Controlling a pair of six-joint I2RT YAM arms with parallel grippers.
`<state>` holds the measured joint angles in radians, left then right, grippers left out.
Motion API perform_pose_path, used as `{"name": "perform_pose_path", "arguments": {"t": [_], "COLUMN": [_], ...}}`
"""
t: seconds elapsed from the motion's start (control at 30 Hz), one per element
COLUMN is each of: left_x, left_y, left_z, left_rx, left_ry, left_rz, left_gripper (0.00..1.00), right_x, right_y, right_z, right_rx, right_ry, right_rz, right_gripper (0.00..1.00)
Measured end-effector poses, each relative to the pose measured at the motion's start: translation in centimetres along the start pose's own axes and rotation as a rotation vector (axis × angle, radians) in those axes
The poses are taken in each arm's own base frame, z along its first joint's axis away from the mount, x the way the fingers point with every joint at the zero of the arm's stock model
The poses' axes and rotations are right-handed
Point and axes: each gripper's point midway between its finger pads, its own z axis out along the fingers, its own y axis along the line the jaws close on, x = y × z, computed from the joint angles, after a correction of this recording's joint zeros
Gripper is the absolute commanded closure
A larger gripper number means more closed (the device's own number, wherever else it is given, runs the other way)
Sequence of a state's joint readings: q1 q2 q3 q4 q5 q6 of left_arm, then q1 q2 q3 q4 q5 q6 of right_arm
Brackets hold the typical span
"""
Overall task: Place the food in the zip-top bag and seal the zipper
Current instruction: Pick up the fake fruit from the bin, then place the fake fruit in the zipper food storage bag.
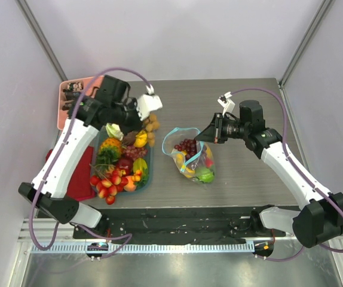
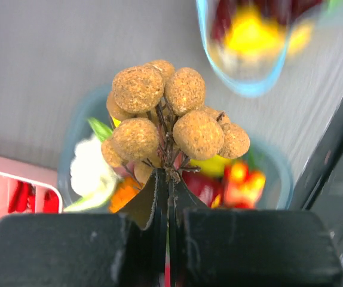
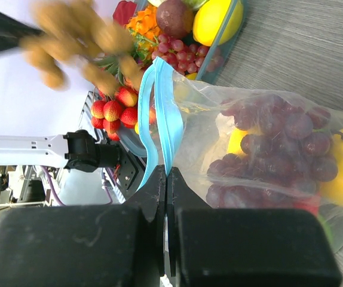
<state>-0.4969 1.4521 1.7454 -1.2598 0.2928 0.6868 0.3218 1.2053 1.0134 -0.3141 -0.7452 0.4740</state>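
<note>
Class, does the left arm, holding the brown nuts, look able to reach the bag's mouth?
Probably yes: the right fingers pinch the zipper, holding the bag open toward the left arm, with only bare table between.

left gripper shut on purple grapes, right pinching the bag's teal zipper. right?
No: left wrist view shows the left gripper shut on a brown nut cluster; the purple grapes sit inside the bag. The right gripper does pinch the teal zipper.
</note>
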Motion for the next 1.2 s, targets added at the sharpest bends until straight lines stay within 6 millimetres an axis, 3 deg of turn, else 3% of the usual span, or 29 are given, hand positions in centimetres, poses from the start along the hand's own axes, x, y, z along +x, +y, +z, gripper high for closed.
{"name": "perform_pose_path", "arguments": {"t": [0.13, 0.3, 0.43, 0.57, 0.63, 0.77, 0.87, 1.03, 1.2], "left_x": [-5.1, -9.9, -13.1, -15.9, -16.3, -14.9, -14.1, -12.2, -11.1], "left_y": [1.3, -0.2, -0.7, -1.7, -2.3, -3.5, -4.0, -4.4, -5.5], "left_z": [-2.7, -4.0, -4.0, -2.4, -0.8, 3.1, 4.6, 5.2, 3.7], "left_rx": [-0.044, 0.019, 0.045, 0.051, 0.02, -0.042, -0.072, -0.102, -0.08], "left_ry": [-0.232, -0.513, -0.651, -0.734, -0.754, -0.72, -0.703, -0.685, -0.692], "left_rz": [-0.147, -0.319, -0.395, -0.436, -0.464, -0.551, -0.619, -0.731, -0.761], "left_gripper": [1.0, 1.0, 1.0, 1.0, 1.0, 1.0, 1.0, 1.0, 1.0], "right_x": [0.0, 0.0, 0.1, 0.1, -0.1, -0.4, -0.8, -0.9, -0.9], "right_y": [0.0, -0.1, 0.0, 0.1, 0.2, 0.2, 0.2, 0.0, -0.1], "right_z": [0.0, 0.1, 0.2, 0.2, 0.2, 0.0, -0.1, -0.2, -0.2], "right_rx": [0.001, 0.0, -0.007, -0.014, -0.018, -0.026, -0.034, -0.042, -0.048], "right_ry": [0.001, 0.004, 0.007, 0.011, 0.008, 0.001, -0.009, -0.018, -0.02], "right_rz": [0.004, 0.009, 0.019, 0.04, 0.057, 0.104, 0.134, 0.176, 0.19], "right_gripper": [0.99, 0.99, 0.99, 0.99, 0.99, 0.99, 0.99, 0.99, 0.99]}}
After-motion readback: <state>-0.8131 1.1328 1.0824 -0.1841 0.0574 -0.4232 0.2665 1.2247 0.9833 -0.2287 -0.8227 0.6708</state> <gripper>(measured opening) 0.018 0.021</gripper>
